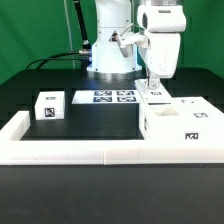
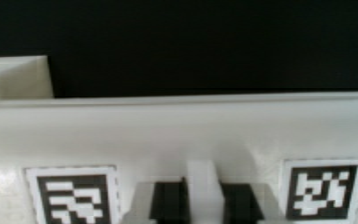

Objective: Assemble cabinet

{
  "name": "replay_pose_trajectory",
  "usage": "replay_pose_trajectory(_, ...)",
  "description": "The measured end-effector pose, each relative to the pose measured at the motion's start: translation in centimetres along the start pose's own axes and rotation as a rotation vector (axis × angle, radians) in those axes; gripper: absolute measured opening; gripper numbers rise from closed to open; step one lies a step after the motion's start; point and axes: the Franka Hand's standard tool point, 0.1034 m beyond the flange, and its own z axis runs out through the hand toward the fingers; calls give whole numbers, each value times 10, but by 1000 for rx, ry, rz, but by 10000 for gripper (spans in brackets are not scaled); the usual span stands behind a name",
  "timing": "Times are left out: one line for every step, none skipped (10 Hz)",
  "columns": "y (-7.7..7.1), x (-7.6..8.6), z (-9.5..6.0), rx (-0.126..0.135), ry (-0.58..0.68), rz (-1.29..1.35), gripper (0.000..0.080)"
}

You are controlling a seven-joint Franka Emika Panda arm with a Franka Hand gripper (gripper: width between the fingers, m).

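In the exterior view, the hand [image 1: 152, 86] is hanging over the back edge of the open cabinet box [image 1: 178, 122], which is lying on the black bench [image 1: 90, 125] at the exterior view's right. The hand is too small there to show its grip. A smaller tagged cabinet block [image 1: 48, 108] is sitting well apart, at the exterior view's left.

In the wrist view, a blurred white cabinet wall [image 2: 176, 125] is running across, its two tags cut off by the frame edge. Dark fingers [image 2: 165, 200] are flanking a thin white strip, and they are most likely gripping it.
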Motion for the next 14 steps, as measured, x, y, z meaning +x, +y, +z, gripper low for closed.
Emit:
replay_pose_trajectory(0,-1,1,2,1,1,71)
replay_pose_trajectory(-1,-1,3,5,2,3,71)
replay_pose_trajectory(-1,-2,3,3,3,4,71)
replay_pose_trajectory(-1,-2,3,3,3,4,71)
replay_pose_trajectory(0,-2,3,3,3,4,71)
replay_pose_trajectory(0,-2,3,3,3,4,71)
replay_pose_trajectory(0,-1,3,0,4,4,71)
replay_pose_trajectory(1,0,4,-21,12,5,71)
replay_pose_trajectory(1,0,4,-27,14,6,71)
replay_pose_trajectory(1,1,5,-48,22,7,71)
replay_pose_trajectory(1,1,6,-51,23,7,71)
replay_pose_trajectory(2,2,6,-64,28,7,71)
replay_pose_trajectory(2,2,6,-64,29,8,71)
replay_pose_trajectory(3,2,6,-64,30,8,71)
